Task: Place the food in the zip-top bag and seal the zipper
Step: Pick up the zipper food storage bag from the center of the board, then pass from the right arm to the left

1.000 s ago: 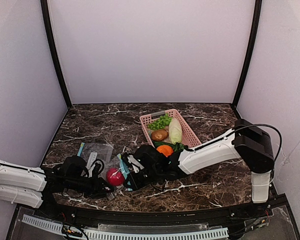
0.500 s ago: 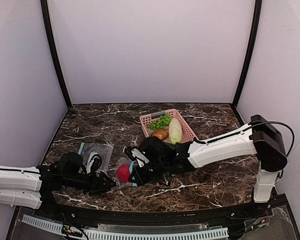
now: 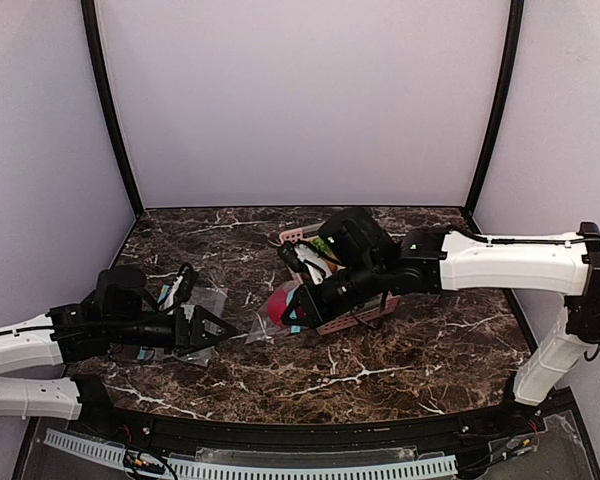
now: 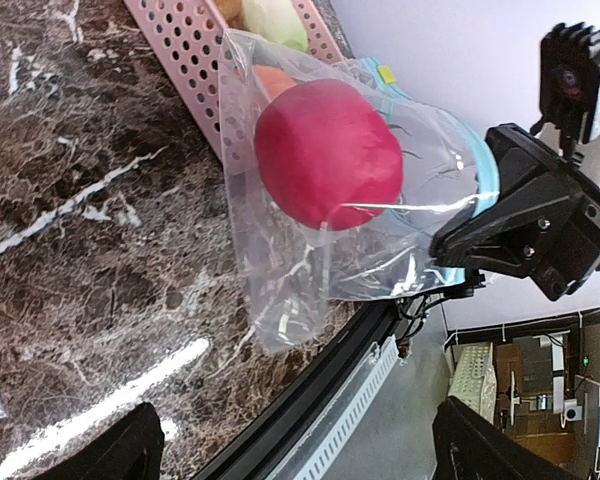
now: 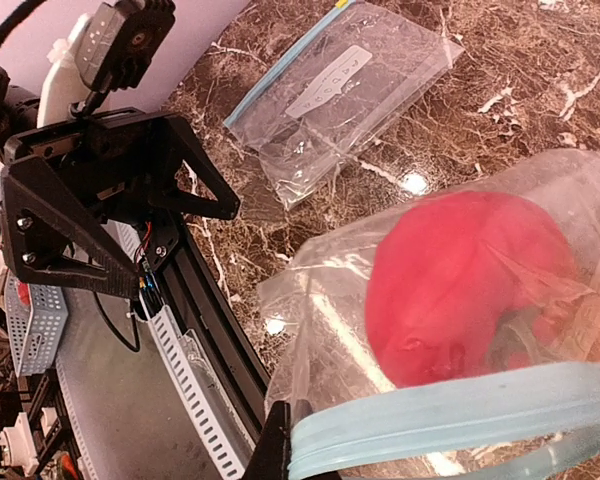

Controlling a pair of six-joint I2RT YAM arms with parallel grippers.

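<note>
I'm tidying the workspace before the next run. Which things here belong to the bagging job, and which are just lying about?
In the job:
- zip-top bag, pinched at its zipper by the right gripper
- red fruit inside it
- leftover food in the pink basket

Lying about:
- second clear bag, flat on the table
- the basket itself
</note>
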